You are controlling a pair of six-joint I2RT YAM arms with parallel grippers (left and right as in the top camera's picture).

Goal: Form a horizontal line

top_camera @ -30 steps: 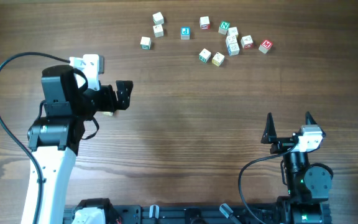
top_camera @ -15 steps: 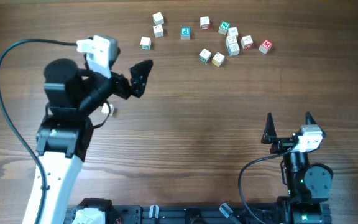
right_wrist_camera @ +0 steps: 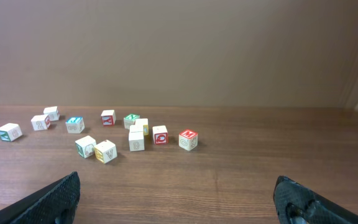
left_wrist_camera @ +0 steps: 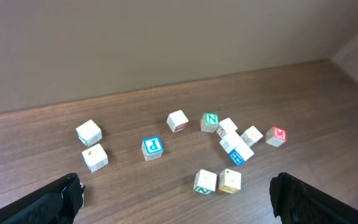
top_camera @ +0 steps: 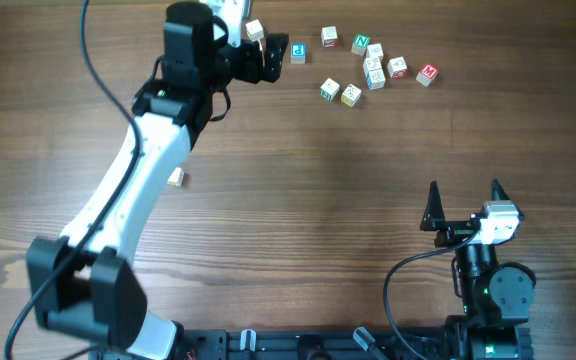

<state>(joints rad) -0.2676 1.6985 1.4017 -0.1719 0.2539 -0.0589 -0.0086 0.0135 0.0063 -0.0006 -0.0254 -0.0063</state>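
Overhead: the cubes [top_camera: 330, 89] lie scattered on the far side of the table [top_camera: 298, 200], three touching in a short row [top_camera: 373, 66] running front to back. The left gripper [top_camera: 265, 52] hovers wide open, empty, above the leftmost ones. The right gripper [top_camera: 465, 192], open and empty, sits well apart.

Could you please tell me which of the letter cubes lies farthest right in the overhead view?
The cube with the red M: it sits at the right end of the group, just beyond a red-lettered neighbour.

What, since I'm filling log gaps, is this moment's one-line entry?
left gripper: open, empty, above letter cubes | right gripper: open, empty, apart from them | status: scattered, no row yet
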